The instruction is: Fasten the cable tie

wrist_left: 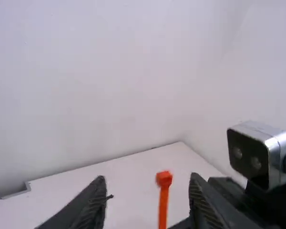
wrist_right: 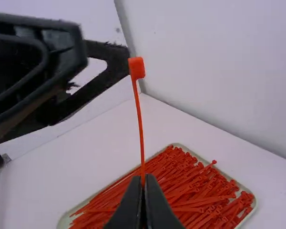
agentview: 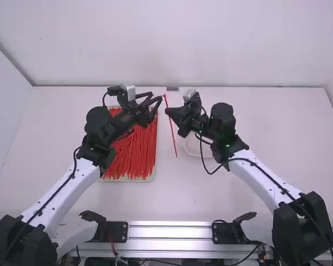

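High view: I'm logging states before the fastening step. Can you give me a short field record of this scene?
tie: single, red, straight, not looped, head free
right gripper: shut on the tie's strap
left gripper: open, fingers either side of the tie's head, not touching it
tray: on the table, under the left arm
pile: loose red ties filling the tray
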Tool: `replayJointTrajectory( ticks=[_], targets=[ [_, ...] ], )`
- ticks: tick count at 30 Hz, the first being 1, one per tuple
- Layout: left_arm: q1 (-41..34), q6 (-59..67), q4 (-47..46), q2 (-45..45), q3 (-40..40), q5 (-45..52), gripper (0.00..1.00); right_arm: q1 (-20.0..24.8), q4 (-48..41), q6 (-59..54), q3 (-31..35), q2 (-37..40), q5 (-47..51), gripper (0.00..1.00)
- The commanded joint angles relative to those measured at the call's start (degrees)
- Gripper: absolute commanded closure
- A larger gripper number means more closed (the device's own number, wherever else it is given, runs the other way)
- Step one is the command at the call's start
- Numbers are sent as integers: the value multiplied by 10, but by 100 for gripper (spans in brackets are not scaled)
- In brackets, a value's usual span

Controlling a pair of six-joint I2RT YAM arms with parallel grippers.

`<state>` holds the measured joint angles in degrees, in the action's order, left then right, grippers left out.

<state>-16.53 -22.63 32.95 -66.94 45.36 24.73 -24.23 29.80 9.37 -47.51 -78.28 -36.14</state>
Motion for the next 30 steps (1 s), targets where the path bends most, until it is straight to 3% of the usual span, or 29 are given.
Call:
replayJointTrajectory(
  ticks=[1,3,7,12,18,22,30],
  targets=[
    [17,6,3,12,-4,25,42,30,2,-4,-20,-3,-75,100],
    [29,29,8,12,-4,61,24,61,3,-4,-20,-3,-125,100],
    [29,84,14,12,-4,112,2,99,26,-3,-20,-3,-204,100],
    [48,122,10,12,3,167,1,132,61,-1,-20,-3,-291,100],
    [116,137,21,12,20,323,1,167,75,-1,-20,-3,-355,100],
    [132,137,22,11,33,370,1,171,81,-2,-20,-3,-354,100],
    [128,136,19,-12,80,391,1,146,175,43,-20,-3,-324,100]
  ],
)
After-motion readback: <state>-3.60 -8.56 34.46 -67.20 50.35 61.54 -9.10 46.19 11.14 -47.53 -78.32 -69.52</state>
